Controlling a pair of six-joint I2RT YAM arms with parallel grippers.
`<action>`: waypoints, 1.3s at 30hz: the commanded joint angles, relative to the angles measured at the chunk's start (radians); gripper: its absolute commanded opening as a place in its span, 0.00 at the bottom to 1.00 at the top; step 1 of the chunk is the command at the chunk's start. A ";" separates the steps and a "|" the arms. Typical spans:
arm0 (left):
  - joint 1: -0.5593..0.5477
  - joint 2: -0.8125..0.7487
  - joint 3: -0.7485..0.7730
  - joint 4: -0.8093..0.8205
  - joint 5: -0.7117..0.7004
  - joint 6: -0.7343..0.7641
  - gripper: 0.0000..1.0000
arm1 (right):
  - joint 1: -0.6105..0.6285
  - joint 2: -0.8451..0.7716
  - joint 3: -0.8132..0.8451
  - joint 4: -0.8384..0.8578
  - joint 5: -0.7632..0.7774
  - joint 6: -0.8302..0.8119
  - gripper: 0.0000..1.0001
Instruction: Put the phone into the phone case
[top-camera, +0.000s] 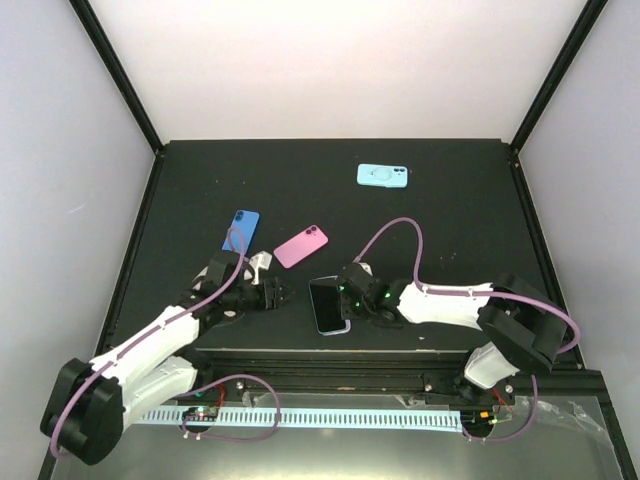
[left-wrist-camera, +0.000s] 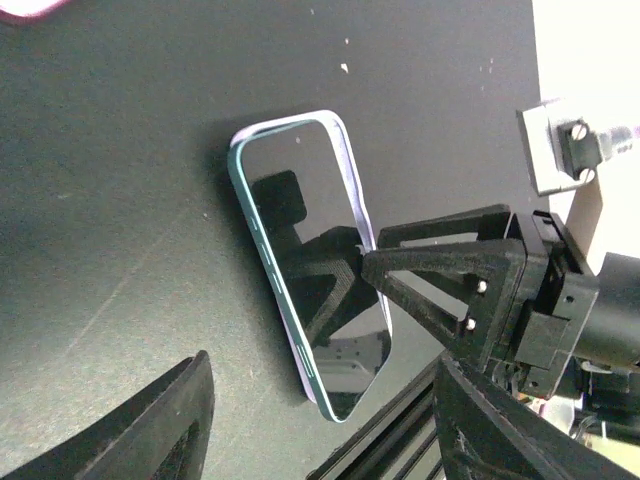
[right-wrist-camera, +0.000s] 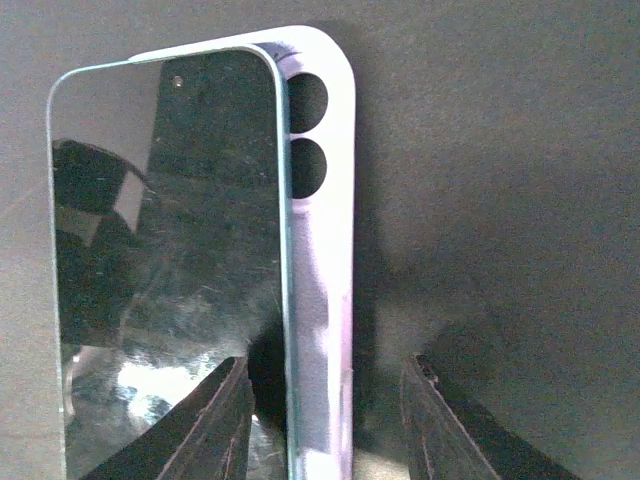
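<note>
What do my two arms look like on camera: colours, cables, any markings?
Both match: left arm and right arm have white shells, round black joints and a mauve cable looping alongside. The fingers are black triangular frames with small screws. Small green lights glow near the right wrist. No printed markings visible.

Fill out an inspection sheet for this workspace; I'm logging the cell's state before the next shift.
Surface: black table, a few dust specks.
Job's things: phone screen up, lying skewed on lavender case, not seated; camera holes uncovered.
Clutter: blue item, pink item, light-blue case farther back, apart.
Grippers: right gripper open, straddling the case's edge; left gripper open, short of the phone.
Cables: purple cables looped along both arms.
Surroundings: white walls, black frame posts.
</note>
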 joint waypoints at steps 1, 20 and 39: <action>-0.048 0.065 0.008 0.120 0.008 -0.012 0.60 | -0.005 -0.001 -0.025 0.099 -0.050 0.015 0.40; -0.107 0.248 0.001 0.192 -0.030 0.045 0.45 | -0.004 0.048 -0.055 0.230 -0.127 0.046 0.24; -0.179 0.415 0.042 0.324 -0.032 0.165 0.23 | -0.004 0.073 -0.085 0.287 -0.117 0.072 0.21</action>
